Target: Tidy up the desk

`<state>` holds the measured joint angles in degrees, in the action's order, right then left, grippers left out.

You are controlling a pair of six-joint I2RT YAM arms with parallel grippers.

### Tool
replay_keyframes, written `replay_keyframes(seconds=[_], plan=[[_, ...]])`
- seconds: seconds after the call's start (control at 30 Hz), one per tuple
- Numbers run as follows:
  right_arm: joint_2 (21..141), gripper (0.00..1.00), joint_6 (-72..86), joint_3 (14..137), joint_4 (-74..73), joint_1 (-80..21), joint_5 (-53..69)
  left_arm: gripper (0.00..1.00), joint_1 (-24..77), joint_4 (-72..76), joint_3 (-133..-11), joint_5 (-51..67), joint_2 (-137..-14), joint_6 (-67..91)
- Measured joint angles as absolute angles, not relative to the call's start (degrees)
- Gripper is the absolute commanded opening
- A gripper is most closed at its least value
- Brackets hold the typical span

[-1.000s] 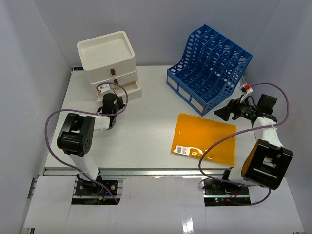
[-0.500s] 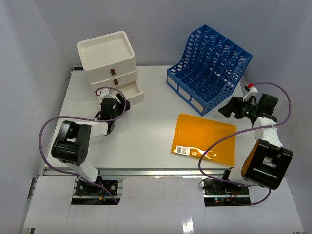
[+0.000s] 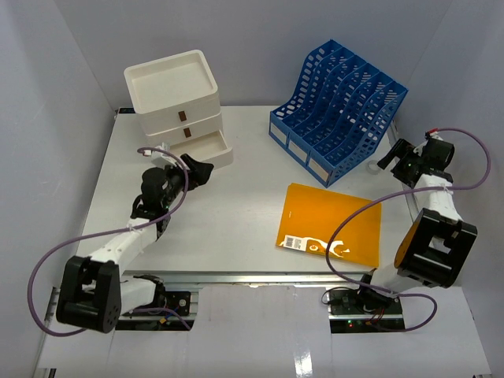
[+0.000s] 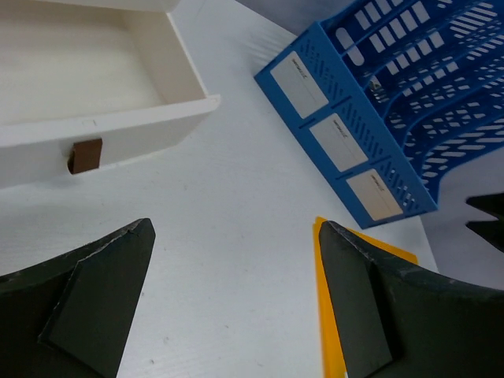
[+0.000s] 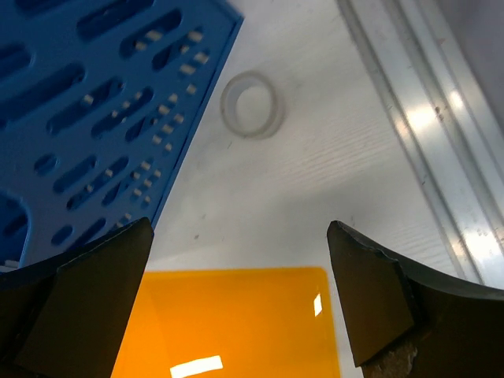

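Note:
The desk (image 3: 228,228) is a wide white tabletop. On it lies an orange folder (image 3: 331,224) with a barcode label, right of centre. My left gripper (image 3: 197,172) hangs open just in front of the white drawer box (image 3: 177,102), whose bottom drawer (image 3: 211,147) stands pulled out. In the left wrist view the drawer (image 4: 94,71) looks empty and nothing sits in the left gripper (image 4: 235,227). My right gripper (image 3: 391,153) is open beside the blue file rack (image 3: 339,118), above the folder's far corner (image 5: 236,323), holding nothing.
A clear tape ring (image 5: 250,105) lies on the desk between the blue rack (image 5: 94,102) and the metal side rail (image 5: 441,118). The drawer has a brown pull tab (image 4: 84,155). The rack's slots (image 4: 394,94) look empty.
My left gripper let go of the bottom drawer's tab, opened and drew back, leaving the drawer pulled out. The right arm swung back toward the desk's right edge.

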<state>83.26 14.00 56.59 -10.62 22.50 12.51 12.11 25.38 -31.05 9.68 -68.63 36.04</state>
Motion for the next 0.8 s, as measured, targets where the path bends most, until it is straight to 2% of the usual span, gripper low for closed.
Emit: replay_keyframes(seconds=[0.17,0.37,0.8], plan=[[93.0,0.85,17.9,65.2,-11.0,22.5,8.2,0.97,11.9,21.9,-26.0,13.3,-58.9,38.0],[104.5,0.73,18.9,72.9,-13.1,21.7,5.6,0.98,11.7,16.0,-23.4,14.4,-49.6,38.4],[116.2,0.64,17.2,82.6,-15.2,18.4,0.0,0.98,11.7,9.8,-23.0,14.4,-43.6,38.6]])
